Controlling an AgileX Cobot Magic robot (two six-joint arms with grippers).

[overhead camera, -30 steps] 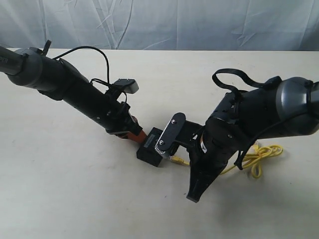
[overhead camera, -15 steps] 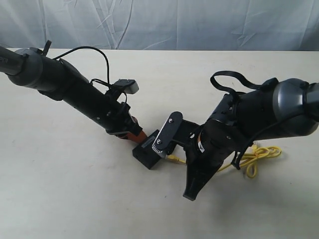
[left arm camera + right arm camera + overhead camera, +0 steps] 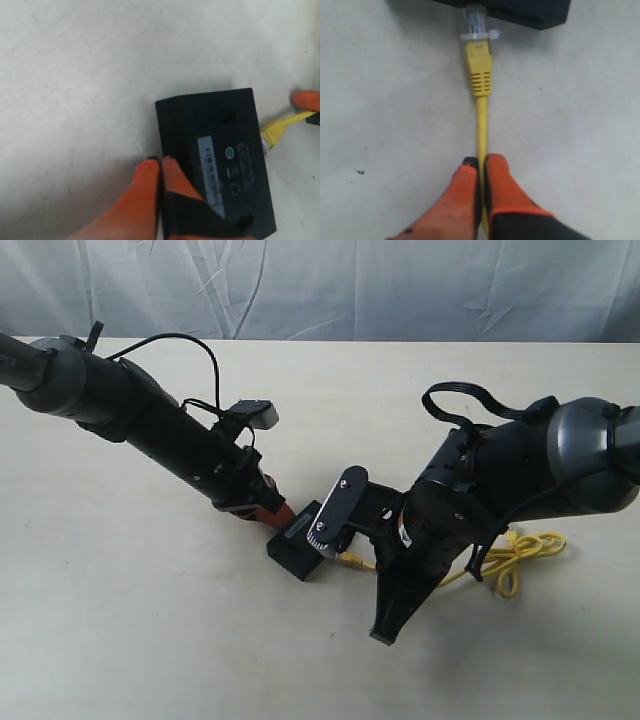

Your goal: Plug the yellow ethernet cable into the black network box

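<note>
The black box (image 3: 293, 553) lies flat on the pale bench (image 3: 150, 620), about in the middle, between the two arms. It is a small rectangular box of dull black plastic, and its top face carries a pale label strip (image 3: 211, 167) with small light markings beside it. The left end effector (image 3: 160, 167) has its two orange fingers pressed together with no gap, and their tips rest against one long edge of the box. The yellow cable (image 3: 481, 120) is thin and bright, with a ribbed yellow sleeve just behind a clear plug (image 3: 475, 20). The plug's tip meets the side of the box, but how deep it sits I cannot tell. The right end effector (image 3: 480, 165) is closed on the cable a little behind the sleeve, the cord passing straight between its orange fingers. In the exterior view the rest of the cable lies on the bench as a loose knotted bundle beside the right arm.
</note>
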